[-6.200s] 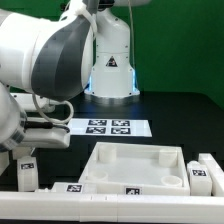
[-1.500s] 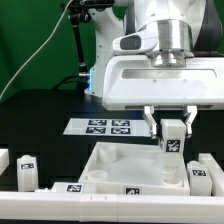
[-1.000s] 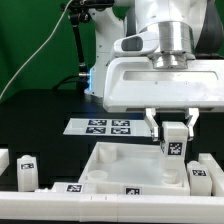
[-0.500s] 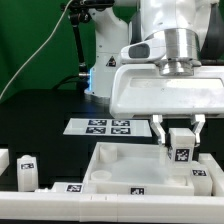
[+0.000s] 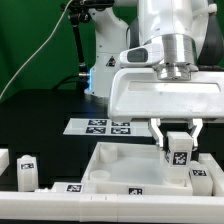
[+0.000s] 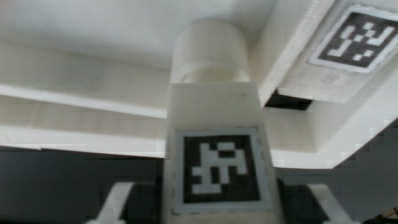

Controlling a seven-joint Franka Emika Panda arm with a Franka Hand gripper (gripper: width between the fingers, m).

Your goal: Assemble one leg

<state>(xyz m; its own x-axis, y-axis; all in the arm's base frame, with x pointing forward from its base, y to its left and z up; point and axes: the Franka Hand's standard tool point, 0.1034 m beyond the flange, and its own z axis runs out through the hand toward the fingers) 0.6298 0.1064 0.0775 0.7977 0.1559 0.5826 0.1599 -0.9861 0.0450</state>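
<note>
My gripper (image 5: 178,141) is shut on a leg (image 5: 178,150), a small white post with a black-and-white tag on its face. It holds the leg upright over the far right part of the large white square panel (image 5: 120,162), its lower end close to the panel. In the wrist view the held leg (image 6: 217,130) fills the middle, with my fingers (image 6: 125,200) on either side of it and the panel (image 6: 89,100) behind. Two more legs (image 5: 27,172) stand at the exterior view's left, and another leg (image 5: 203,178) at the right.
The marker board (image 5: 105,127) lies flat on the black table behind the panel. The robot's white base (image 5: 108,60) stands at the back in front of a green backdrop. A tagged part (image 6: 356,45) shows in the wrist view beyond the held leg.
My gripper, at the left with no leg in it in the earliest frame, now holds a leg over the panel. It has shifted right and down in the last second.
</note>
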